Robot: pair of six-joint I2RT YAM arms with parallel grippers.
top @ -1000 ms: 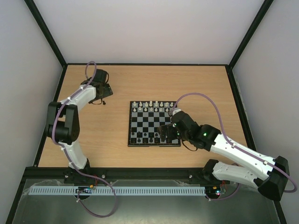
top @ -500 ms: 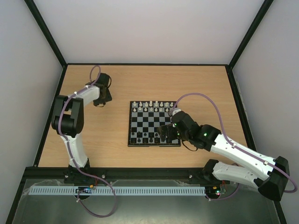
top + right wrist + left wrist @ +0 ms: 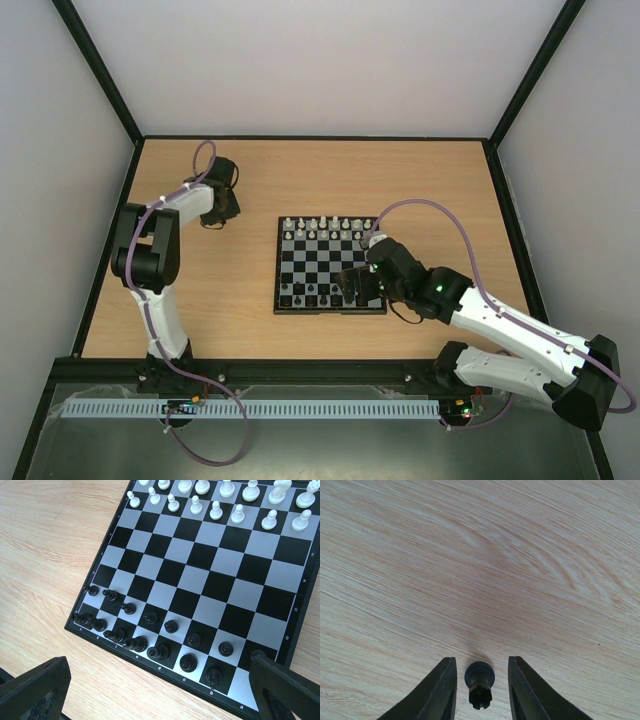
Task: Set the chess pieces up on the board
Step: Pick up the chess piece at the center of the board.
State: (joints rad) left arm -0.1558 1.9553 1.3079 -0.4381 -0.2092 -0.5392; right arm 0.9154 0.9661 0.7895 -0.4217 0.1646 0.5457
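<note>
The desk [image 3: 430, 180] was pale wood with wavy grain. The board [image 3: 227, 562] was checkered black and white inside a thin black border. Some chess pieces [image 3: 171, 626] were black, the others white.

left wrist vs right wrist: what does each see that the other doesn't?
Left wrist only: one black piece, likely a rook, on the wooden table between the left gripper's open fingers, touching neither. Right wrist only: the board, white pieces in its far rows, black pieces in its near rows. Both: the wooden table, own fingers spread.
</note>
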